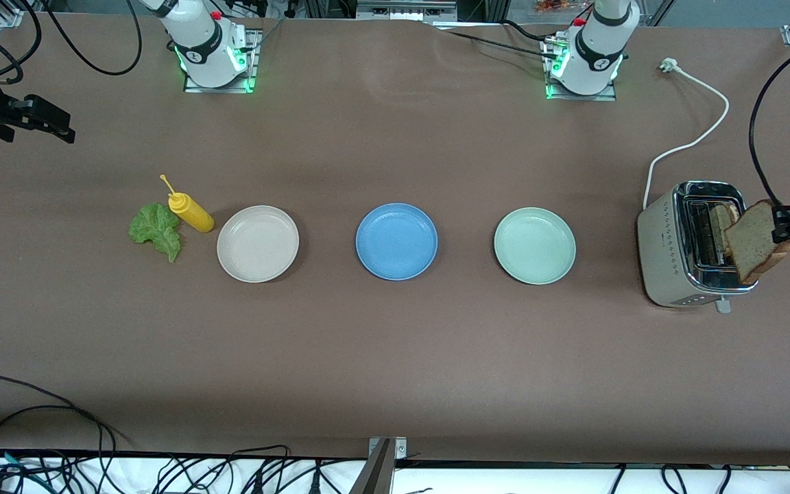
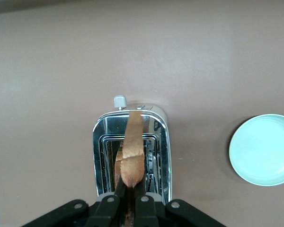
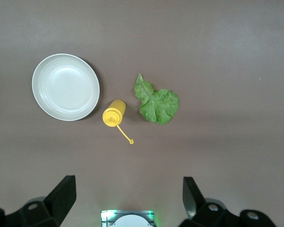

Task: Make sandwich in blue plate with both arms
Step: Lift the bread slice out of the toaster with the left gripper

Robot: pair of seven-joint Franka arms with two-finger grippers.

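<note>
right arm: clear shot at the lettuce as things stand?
Probably yes. The right claw hangs open over the table's right-arm end; the lettuce leaf lies flat and uncovered, beside the yellow bottle but apparently not touching it.

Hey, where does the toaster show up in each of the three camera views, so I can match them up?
Front view: the toaster stands at the left arm's end of the table, beside the pale green plate, under the bread slice in the left gripper.
Left wrist view: the toaster sits directly below the gripper, slots up.
Right wrist view: not in it.
Shared landmark: the pale green plate, seen in the front and left wrist views.
</note>
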